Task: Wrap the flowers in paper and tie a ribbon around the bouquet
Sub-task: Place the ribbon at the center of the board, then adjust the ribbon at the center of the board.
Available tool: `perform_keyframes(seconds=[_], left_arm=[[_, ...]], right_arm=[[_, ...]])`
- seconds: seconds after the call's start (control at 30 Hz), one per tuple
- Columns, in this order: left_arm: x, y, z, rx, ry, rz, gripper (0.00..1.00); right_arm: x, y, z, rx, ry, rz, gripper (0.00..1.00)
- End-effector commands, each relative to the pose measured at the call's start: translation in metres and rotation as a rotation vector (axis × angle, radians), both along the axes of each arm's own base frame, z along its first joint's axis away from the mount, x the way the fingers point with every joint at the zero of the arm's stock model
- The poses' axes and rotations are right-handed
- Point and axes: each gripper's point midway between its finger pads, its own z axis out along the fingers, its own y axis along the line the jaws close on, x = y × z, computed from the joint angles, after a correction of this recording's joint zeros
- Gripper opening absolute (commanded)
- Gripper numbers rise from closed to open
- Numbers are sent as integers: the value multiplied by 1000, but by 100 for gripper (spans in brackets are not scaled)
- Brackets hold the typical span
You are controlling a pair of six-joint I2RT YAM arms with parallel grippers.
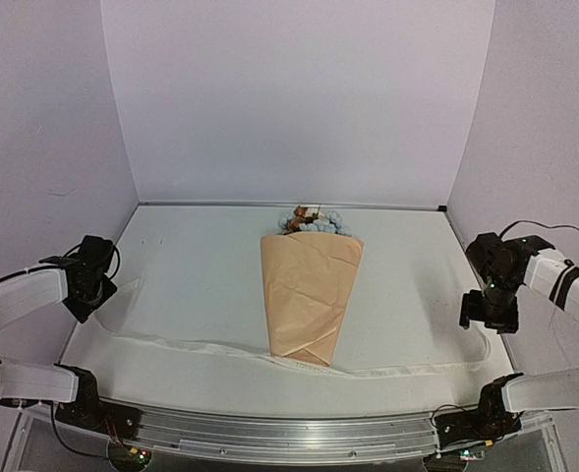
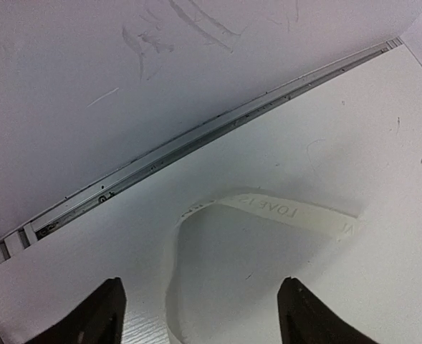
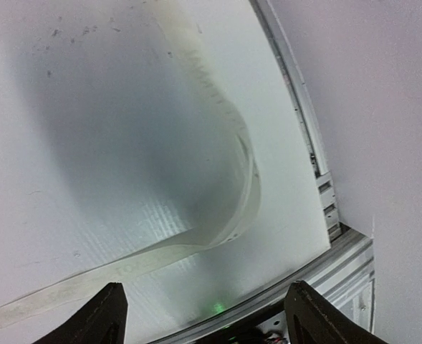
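The bouquet point(image 1: 309, 295) lies mid-table as a tan paper cone, its narrow end toward me. Blue and brown-orange flowers point(image 1: 315, 220) stick out of its far, wide end. The cream ribbon point(image 1: 201, 345) runs flat across the table, passing the cone's tip and curling up at each end. My left gripper point(image 1: 105, 287) hovers open at the left edge, over a printed ribbon loop point(image 2: 268, 206), holding nothing point(image 2: 203, 315). Above the ribbon's right curl point(image 3: 225, 233), my right gripper point(image 1: 491, 317) also stands open and empty point(image 3: 205, 315).
Lilac walls close in the back and both sides. A metal rail point(image 2: 196, 143) runs along the table's left edge and another point(image 3: 318, 179) along the right. An aluminium bar point(image 1: 289, 433) crosses the near edge between the arm bases.
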Motion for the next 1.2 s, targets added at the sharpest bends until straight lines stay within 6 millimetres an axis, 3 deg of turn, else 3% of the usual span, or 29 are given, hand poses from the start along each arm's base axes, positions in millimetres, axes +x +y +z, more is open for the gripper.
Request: perform_keyframes(seconds=[0.0,0.13,0.2,0.37,0.47,0.6,0.73,0.93,1.03,1.17], left_arm=[[22,2,43,56,-89,-54,90],[46,-15,77,73,-153,-195,95],[58,-34,85,65,-162,-299,96],[77,-130,81,-45,-197,-673,93],[79,-180,62,-230,-205,-838,92],[76,-247,55,-385,-198,-1035,92],[76,-307,45,-460,-154,-1161,92],[68,-359,23,-549,-80,-1255,84],[53,-372,11,-538,-23,-1321,79],[39,-376,2,-551,8,-1377,77]], right_arm=[[-3,39,4,163,44,87,82],[0,87,4,202,55,330,82],[1,114,1,220,59,463,81],[-6,181,-15,326,73,770,76],[-11,211,-27,310,96,930,73],[-14,248,-43,305,116,1059,68],[-5,270,-54,286,113,1016,63],[14,277,-46,336,12,824,69],[4,296,-43,461,18,835,69],[-6,304,-50,500,28,926,69]])
